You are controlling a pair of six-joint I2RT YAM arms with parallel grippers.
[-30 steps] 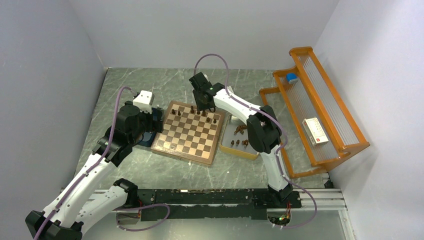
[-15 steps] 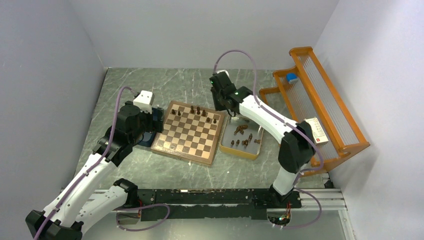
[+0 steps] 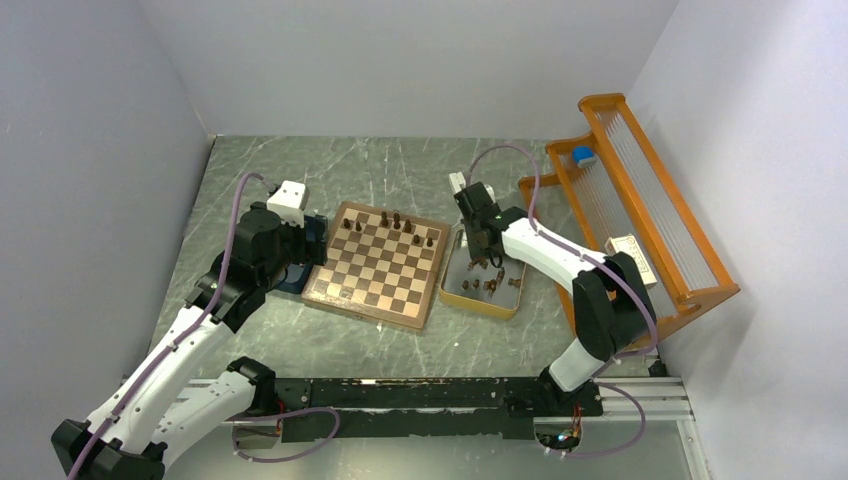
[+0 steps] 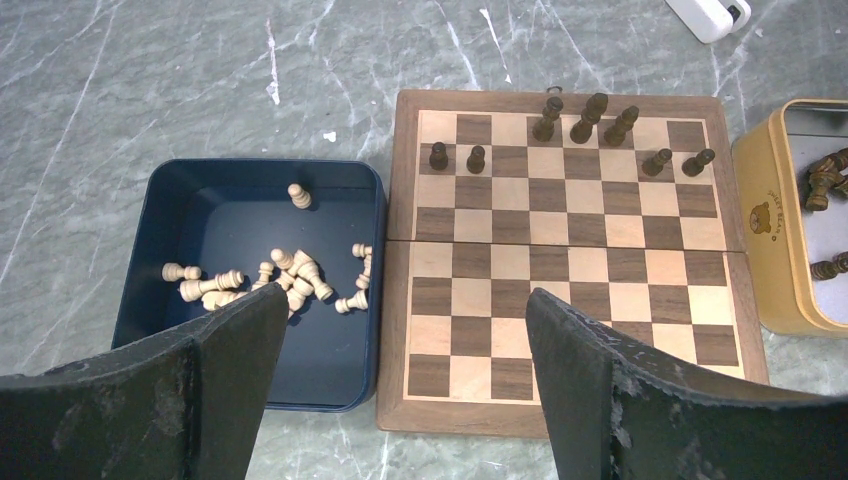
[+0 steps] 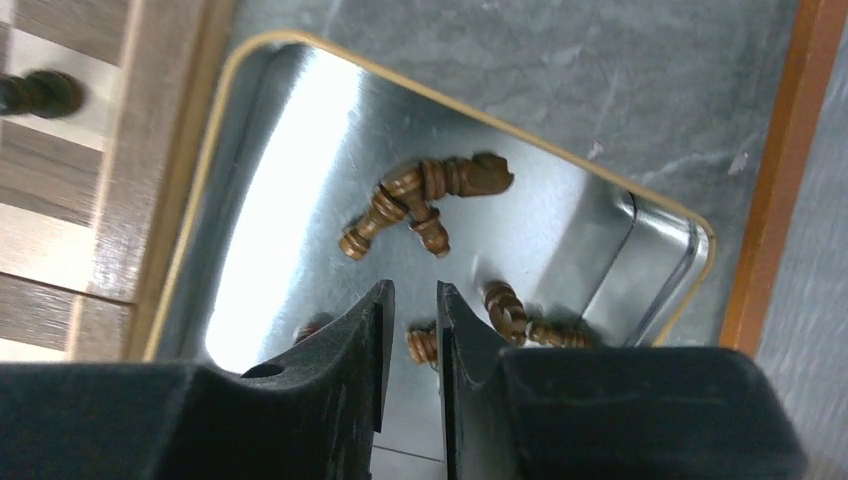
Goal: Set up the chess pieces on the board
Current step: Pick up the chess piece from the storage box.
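Left gripper (image 4: 405,305) hangs wide open and empty, over the edge where a dark blue square plastic tray (image 4: 250,172) of pale wooden chessmen (image 4: 290,275) meets the chequered wooden board (image 4: 565,290). Seven dark brown chess pieces (image 4: 590,112) stand upright on the board's two far rows. Just right of the board, a yellow-rimmed shallow metal tray (image 5: 290,200) holds more of them, lying tangled. Right gripper (image 5: 410,292) sits low over these, jaws a slit apart, gripping nothing. An orange slatted rack (image 3: 600,105) stands farther right.
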